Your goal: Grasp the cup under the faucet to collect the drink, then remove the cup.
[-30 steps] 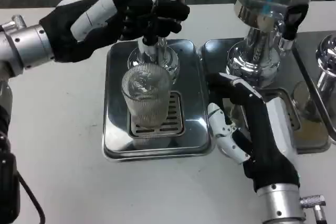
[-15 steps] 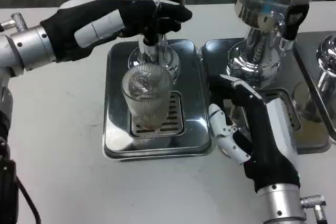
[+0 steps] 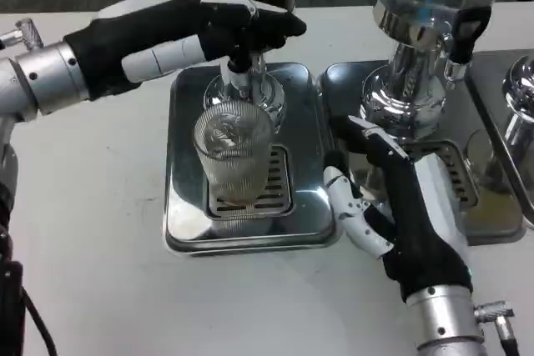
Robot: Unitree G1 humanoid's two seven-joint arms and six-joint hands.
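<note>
Left hand (image 3: 196,31) reaches in from the left, fingers nearly straight at the faucet (image 3: 239,62) lever at the top of the left dispenser, not gripping it. Directly below the faucet stands the cup (image 3: 233,156), clear ribbed glass, upright on the slotted grate of the steel drip tray (image 3: 185,206); no hand touches it. Can't tell whether there's liquid in it. Right hand (image 3: 392,210) lies just right of that tray, w/ its fingers spread apart and holding nothing, pointing up toward the chrome base of the second dispenser (image 3: 413,81). Its white fingertips sit near the tray's right edge. Everything rests on the white table (image 3: 92,231).
</note>
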